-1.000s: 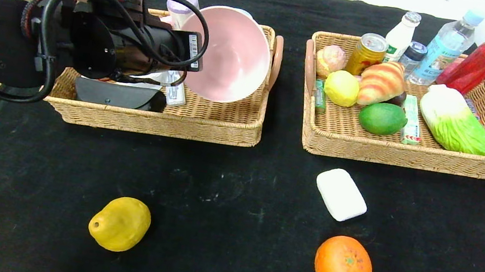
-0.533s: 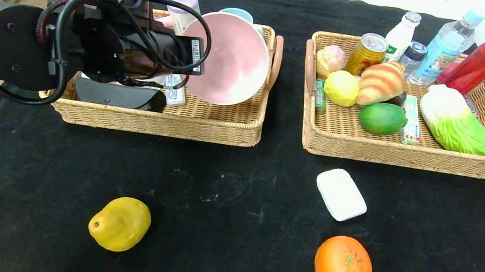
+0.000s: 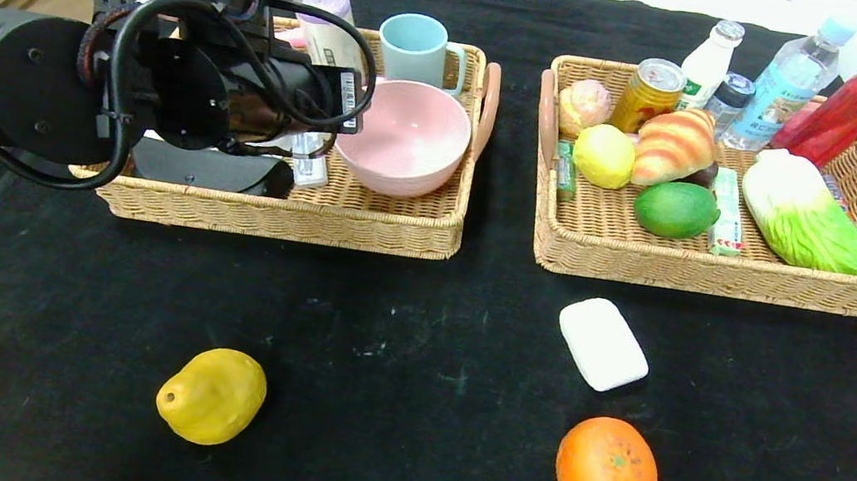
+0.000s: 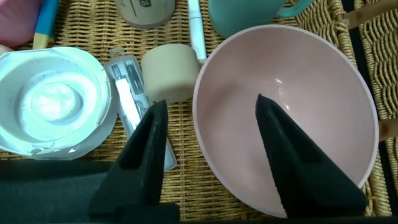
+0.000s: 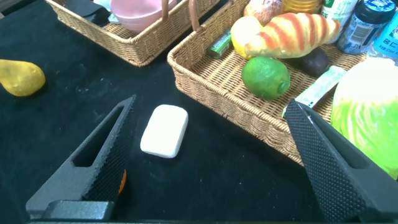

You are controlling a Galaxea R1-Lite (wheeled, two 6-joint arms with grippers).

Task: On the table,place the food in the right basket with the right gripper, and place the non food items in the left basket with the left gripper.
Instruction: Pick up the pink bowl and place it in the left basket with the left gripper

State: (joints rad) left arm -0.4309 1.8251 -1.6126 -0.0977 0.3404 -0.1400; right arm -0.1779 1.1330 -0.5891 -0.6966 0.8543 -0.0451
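Observation:
The pink bowl (image 3: 405, 137) sits upright in the left basket (image 3: 272, 216). My left gripper (image 4: 211, 130) is open just above it, one finger (image 4: 146, 155) outside the rim and one (image 4: 298, 162) over the bowl (image 4: 292, 112), touching nothing. The white bar (image 3: 602, 345), the orange (image 3: 606, 468) and the yellow pear-shaped fruit (image 3: 212, 395) lie on the black table (image 3: 414, 339). The croissant (image 3: 672, 145) and green fruit (image 3: 676, 210) lie in the right basket (image 3: 725, 280). My right gripper (image 5: 210, 106) is open and empty, high above the table's right edge, near the bar (image 5: 165, 130).
The left basket also holds a blue mug (image 3: 418, 48), a white lid (image 4: 56, 102), a pen and a black item (image 3: 204, 167). The right basket holds a cabbage (image 3: 805, 214), cans, bottles and a lemon (image 3: 604, 154).
The bowl was tilted up in my left gripper; it now rests upright in the left basket, let go. The blue mug behind it has come into view.

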